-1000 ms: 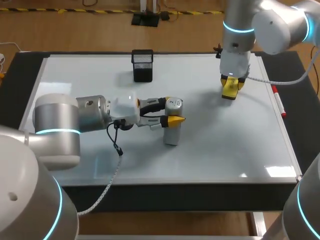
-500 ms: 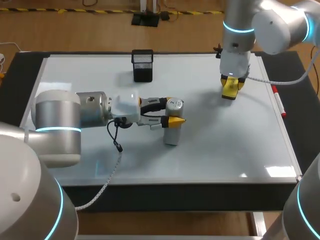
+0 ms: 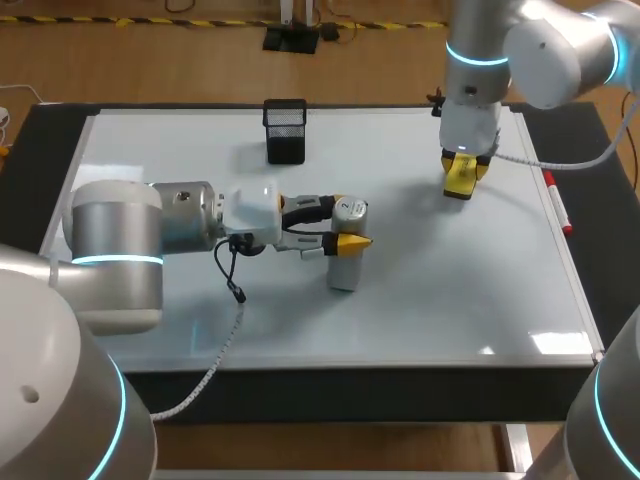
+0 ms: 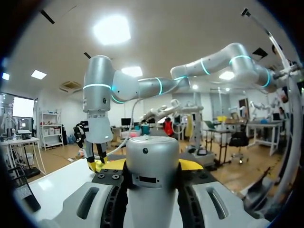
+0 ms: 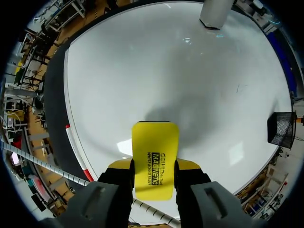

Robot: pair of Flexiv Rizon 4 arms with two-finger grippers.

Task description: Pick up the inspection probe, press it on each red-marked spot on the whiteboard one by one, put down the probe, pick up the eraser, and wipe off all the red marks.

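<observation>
1. While the right arm kept still through the last second, the left arm's wrist section shifted only slightly, and the grey metal cylindrical inspection probe (image 3: 344, 266) stayed upright on the same spot near the middle of the glossy white whiteboard (image 3: 450, 300).
2. That near-stillness suggested the probe was being pressed or set down rather than carried.
3. The left gripper (image 3: 345, 222) had its fingers drawn in on the probe's upper part, one yellow tip touching each side.
4. The right gripper (image 5: 154, 167) was spread just wide enough to clamp the yellow rectangular eraser (image 5: 155, 151) by its long edges, over the board's far right part; contact with the board could not be told.
5. No red marks showed on the board.
</observation>
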